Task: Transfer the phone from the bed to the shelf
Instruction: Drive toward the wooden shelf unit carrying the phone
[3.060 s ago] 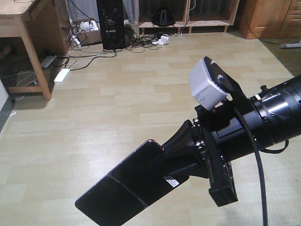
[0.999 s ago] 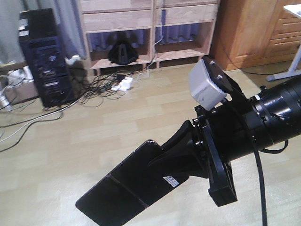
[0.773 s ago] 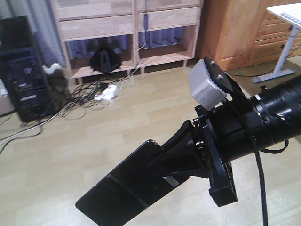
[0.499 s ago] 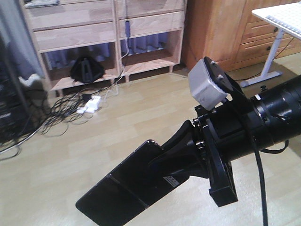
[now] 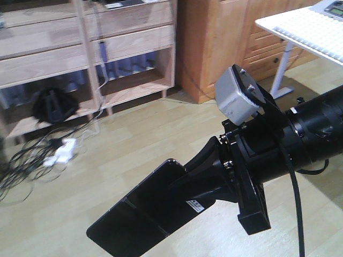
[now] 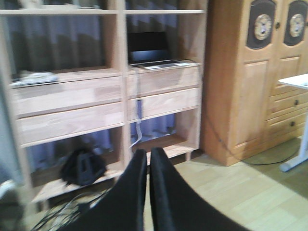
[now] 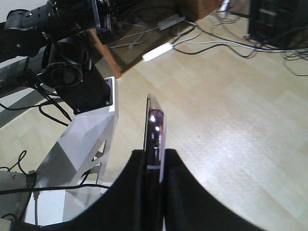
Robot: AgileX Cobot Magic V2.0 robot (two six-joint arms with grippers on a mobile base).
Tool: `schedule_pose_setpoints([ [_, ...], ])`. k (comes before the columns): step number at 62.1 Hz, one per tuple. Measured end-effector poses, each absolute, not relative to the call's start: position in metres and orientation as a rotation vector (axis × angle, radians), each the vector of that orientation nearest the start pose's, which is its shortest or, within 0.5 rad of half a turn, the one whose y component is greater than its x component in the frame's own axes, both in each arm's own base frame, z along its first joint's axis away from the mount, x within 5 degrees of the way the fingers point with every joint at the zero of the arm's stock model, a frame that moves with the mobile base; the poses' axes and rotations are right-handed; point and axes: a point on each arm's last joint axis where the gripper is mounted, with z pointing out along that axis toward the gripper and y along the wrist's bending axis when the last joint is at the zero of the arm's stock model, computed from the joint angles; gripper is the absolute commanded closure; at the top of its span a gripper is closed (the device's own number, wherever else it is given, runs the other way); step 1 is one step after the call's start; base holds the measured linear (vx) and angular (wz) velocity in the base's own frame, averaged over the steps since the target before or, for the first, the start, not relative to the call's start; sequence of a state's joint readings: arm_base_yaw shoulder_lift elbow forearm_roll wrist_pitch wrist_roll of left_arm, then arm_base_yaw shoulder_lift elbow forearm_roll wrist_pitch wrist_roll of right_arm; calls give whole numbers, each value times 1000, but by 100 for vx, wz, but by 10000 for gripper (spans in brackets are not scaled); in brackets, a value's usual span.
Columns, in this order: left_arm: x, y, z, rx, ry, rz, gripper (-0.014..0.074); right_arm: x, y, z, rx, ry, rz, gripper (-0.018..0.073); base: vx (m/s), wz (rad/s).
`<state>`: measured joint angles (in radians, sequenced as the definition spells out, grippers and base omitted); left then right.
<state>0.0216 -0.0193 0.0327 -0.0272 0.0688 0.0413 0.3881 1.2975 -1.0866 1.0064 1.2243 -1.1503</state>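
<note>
The right gripper [image 5: 187, 179] is clamped on the phone [image 5: 140, 214]. The phone juts out past the fingertips above the floor [image 5: 134, 139], glossy face up and sloping down toward the lower left of the front view. A seam crosses its middle, and a white sticker [image 5: 196, 206] shows beside the gripper. In the right wrist view the phone stands edge-on between the 2 fingers [image 7: 137, 192], its pinkish edge catching light. A grey camera [image 5: 236, 99] sits on that wrist.

The left gripper [image 6: 147, 163] has its 2 fingers drawn almost together, with only a thin slit between them and nothing in it. Ahead of it stands the shelf [image 6: 72, 91], well apart from the phone. A laptop [image 6: 156, 63] lies open on a board in the right bay, and a black bag [image 6: 83, 166] sits on the lowest board. A wardrobe [image 6: 240, 96] stands just right of the shelf, with a white table [image 5: 305, 29] farther right. Cables [image 5: 32, 160] lie on the floor by the shelf.
</note>
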Motion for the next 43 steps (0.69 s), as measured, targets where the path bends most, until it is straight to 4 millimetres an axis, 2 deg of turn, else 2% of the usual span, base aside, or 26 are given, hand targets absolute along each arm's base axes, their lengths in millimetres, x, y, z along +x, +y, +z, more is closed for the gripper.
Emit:
schedule_pose_setpoints([
  [43,56,1,197,-4,1566,27,595,192,157,347,-1419,1901,1079,561,48,-30],
])
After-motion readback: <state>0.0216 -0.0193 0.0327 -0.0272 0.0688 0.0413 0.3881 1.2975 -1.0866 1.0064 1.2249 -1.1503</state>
